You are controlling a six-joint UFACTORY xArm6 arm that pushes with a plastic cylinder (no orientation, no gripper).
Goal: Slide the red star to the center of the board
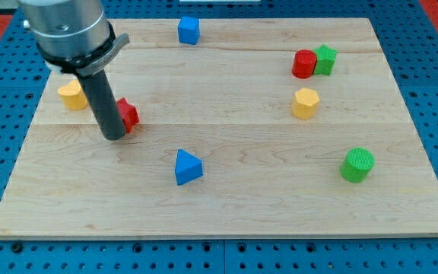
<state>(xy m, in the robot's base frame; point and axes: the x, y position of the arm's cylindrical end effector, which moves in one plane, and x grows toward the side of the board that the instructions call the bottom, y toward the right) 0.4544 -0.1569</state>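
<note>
The red star (129, 115) lies on the wooden board (226, 198) at the view's left, partly hidden behind my rod. My tip (115, 137) rests on the board just left of and slightly below the red star, touching or nearly touching it. The board's center is to the right of the star, above the blue triangular block (188, 167).
A yellow block (72, 95) lies left of the rod. A blue cube (188, 30) is at the top. A red cylinder (304, 64) touches a green star (325, 59) at upper right. A yellow hexagon (306, 103) and a green cylinder (357, 164) lie at right.
</note>
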